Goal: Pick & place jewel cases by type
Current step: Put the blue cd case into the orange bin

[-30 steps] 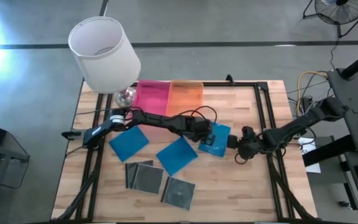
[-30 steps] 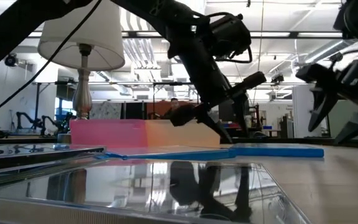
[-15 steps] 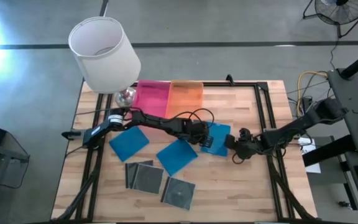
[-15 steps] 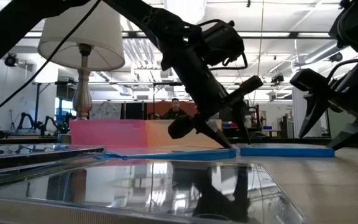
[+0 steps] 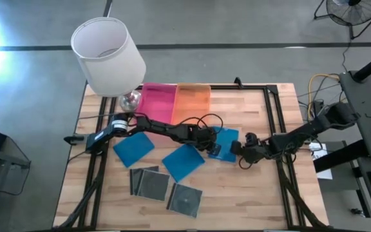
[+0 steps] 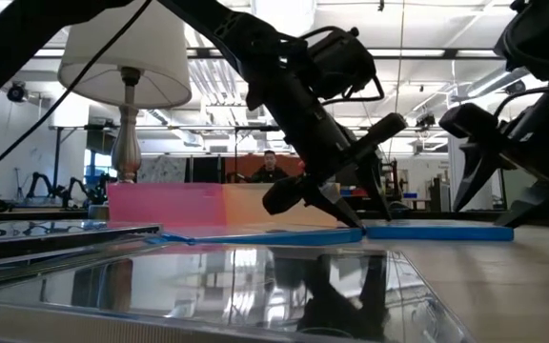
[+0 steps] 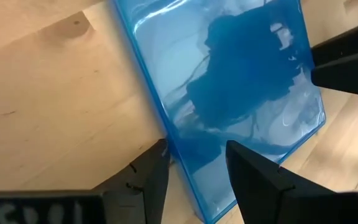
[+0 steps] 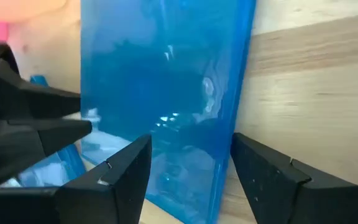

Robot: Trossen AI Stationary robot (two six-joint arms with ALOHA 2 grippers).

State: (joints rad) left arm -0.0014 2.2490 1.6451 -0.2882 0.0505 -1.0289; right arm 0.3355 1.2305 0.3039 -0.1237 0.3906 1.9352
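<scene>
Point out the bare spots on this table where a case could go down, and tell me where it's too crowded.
Bare wood: the far right corner beside the orange tray, and the near right stretch right of the clear cases. Crowded: the middle, where both grippers, left and right, flank one blue case.

Overhead, table-level and both wrist cameras share blue jewel case (image 5: pixel 223 143).
</scene>
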